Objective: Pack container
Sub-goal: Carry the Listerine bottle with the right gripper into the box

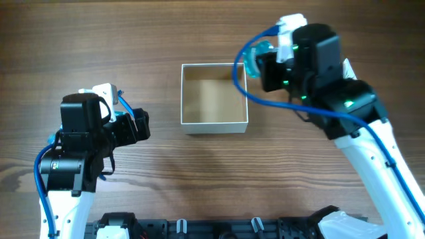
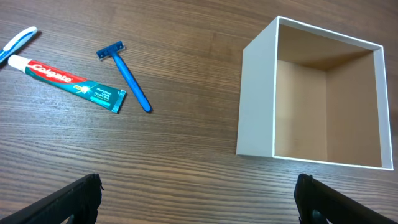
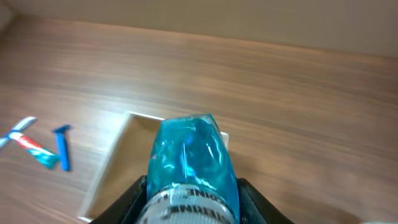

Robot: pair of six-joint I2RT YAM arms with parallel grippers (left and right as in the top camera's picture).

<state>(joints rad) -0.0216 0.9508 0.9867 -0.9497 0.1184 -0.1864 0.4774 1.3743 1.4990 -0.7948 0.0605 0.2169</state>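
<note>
**Blue bottle in my right end effector, beside the container**

My right end effector [image 3: 193,200] is clamped around a clear blue bottle [image 3: 189,155], one finger on each side of its labelled part. In the overhead view the bottle sits by the far right corner of the container [image 1: 214,98]; I cannot tell whether it is above the opening or just outside it. The container stands upright near the middle of the wooden tabletop [image 1: 99,40], with white walls and a tan inside.

My left end effector [image 2: 199,200] is spread wide with nothing between its fingers, raised well over the tabletop and facing the container's near side. A toothpaste tube [image 2: 68,81], a blue razor [image 2: 127,74] and a toothbrush [image 2: 17,43] lie together on the tabletop, well apart from the container.
</note>
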